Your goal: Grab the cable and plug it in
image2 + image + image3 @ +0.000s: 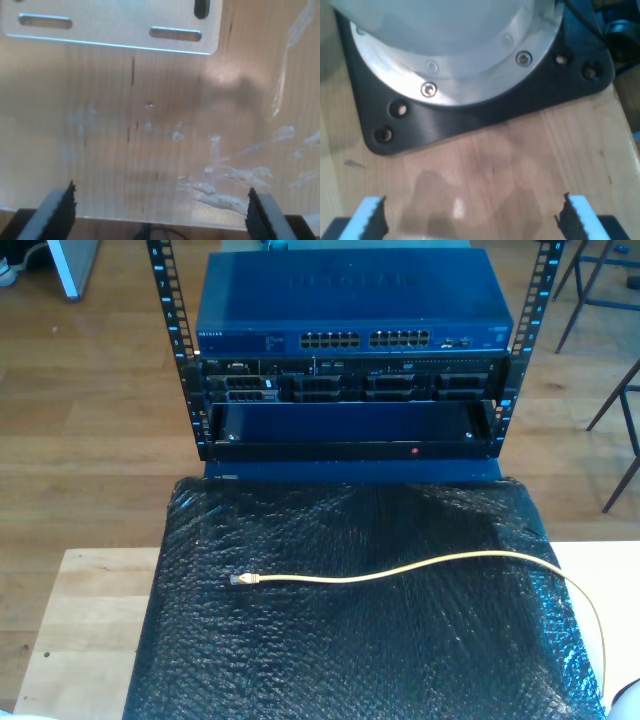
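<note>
The long thin yellow network cable (420, 565) lies loose on the black bubble-wrap sheet (350, 660) that covers the worktop, its small clear plug (240, 581) pointing toward the exterior view's left and its tail curving off toward that view's right. Behind it stands the blue network switch (350, 300) in a black rack, its row of ports (365, 340) facing the camera. Neither claw is near the cable: the first claw (470, 215) hangs spread over bare wood beside a black arm-base plate (470, 120), and the second claw (160, 210) hangs spread over wood near a slotted metal bracket (115, 25), both holding nothing. The task looks barely begun. The likely trouble lies ahead: the plug is tiny and rests on a soft, crinkled sheet, so a claw closing slightly off could push it aside or pinch wrap along with it, and a grip far from the plug would leave it drooping, hard to line up with a port.
</note>
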